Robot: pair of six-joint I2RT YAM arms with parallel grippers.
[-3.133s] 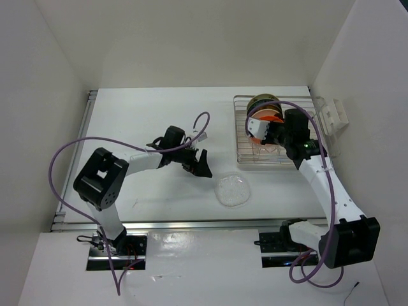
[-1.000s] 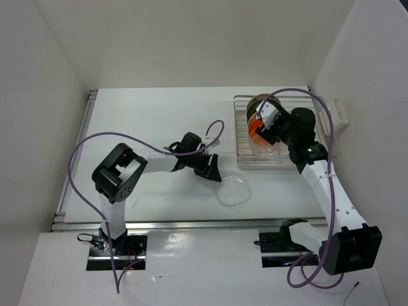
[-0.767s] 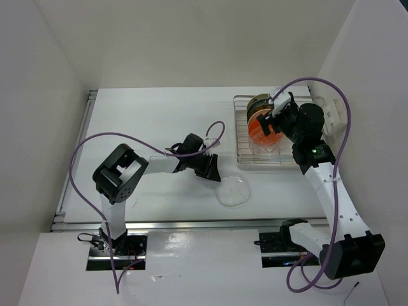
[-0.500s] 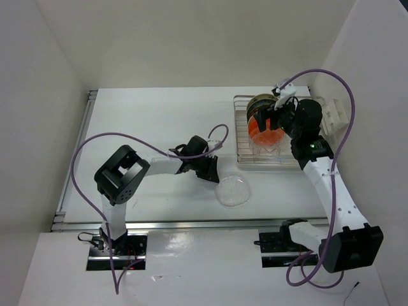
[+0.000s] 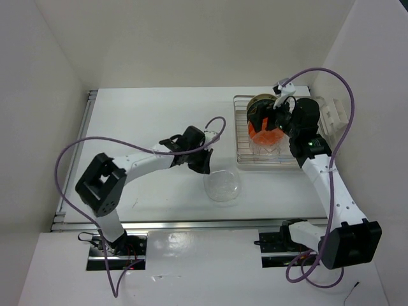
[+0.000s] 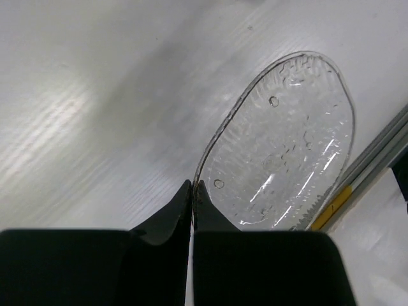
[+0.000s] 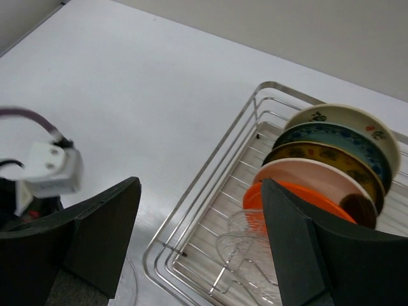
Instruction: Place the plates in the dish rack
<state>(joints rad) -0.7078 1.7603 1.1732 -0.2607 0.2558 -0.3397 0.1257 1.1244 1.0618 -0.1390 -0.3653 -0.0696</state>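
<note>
My left gripper (image 5: 200,163) is shut on the near rim of a clear glass plate (image 5: 223,185), which hangs tilted just above the table; in the left wrist view the fingertips (image 6: 192,187) pinch that plate (image 6: 284,146) at its edge. The dish rack (image 5: 237,127) holds the other plates on edge: cream (image 7: 344,120), teal (image 7: 338,141), brown and gold (image 7: 315,156), tan (image 7: 306,177), orange (image 7: 274,199) and two clear glass ones (image 7: 255,252). Over the rack's left part, my right gripper (image 5: 271,116) hovers open and holds nothing (image 7: 201,185).
A white bracket (image 5: 331,113) is fixed to the right wall beside the rack. The left arm's white cable plug (image 7: 54,169) shows at the left of the right wrist view. A metal rail (image 6: 376,156) runs along the table's near edge.
My left gripper has shut on the glass plate's rim, tipped it up and drawn it a little left. The right gripper has risen off the orange plate and opened wider.
</note>
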